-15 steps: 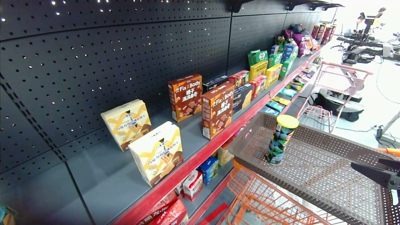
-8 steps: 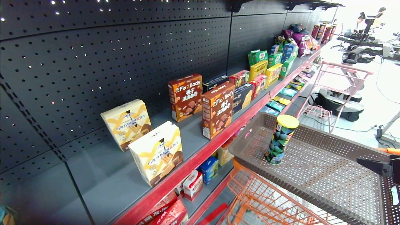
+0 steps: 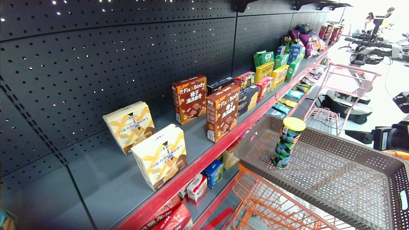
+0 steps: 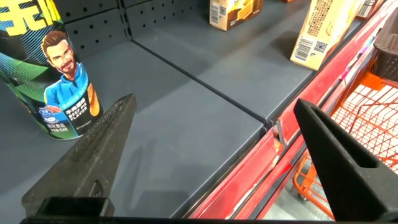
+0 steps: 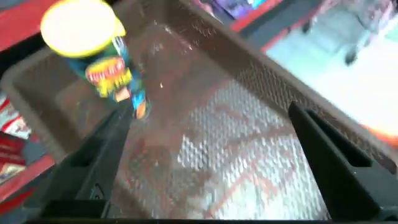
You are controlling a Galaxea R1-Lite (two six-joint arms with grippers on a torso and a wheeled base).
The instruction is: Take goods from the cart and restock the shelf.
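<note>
A tall can with a yellow lid point(image 3: 287, 142) stands upright in the brown perforated tray point(image 3: 338, 179) on top of the orange cart point(image 3: 271, 207). My right gripper point(image 3: 372, 119) hangs open above the tray's far right side, well apart from that can. In the right wrist view the can point(image 5: 99, 62) lies ahead of the open fingers point(image 5: 336, 155), with nothing between them. My left gripper point(image 4: 211, 124) is open over the grey shelf board point(image 4: 205, 81). A blue-green can point(image 4: 53, 81) stands on that board beside one finger point(image 4: 93, 162).
Cream boxes point(image 3: 159, 155) and orange-brown boxes point(image 3: 222, 111) stand on the grey shelf point(image 3: 105, 179), with more goods farther along. The shelf has a red front edge point(image 3: 204, 161). Bare board lies left of the cream boxes. A pink cart point(image 3: 345, 86) stands beyond the tray.
My right gripper has moved across from the tray's right end to above its far right rim. The can in the tray and the shelf goods have not moved.
</note>
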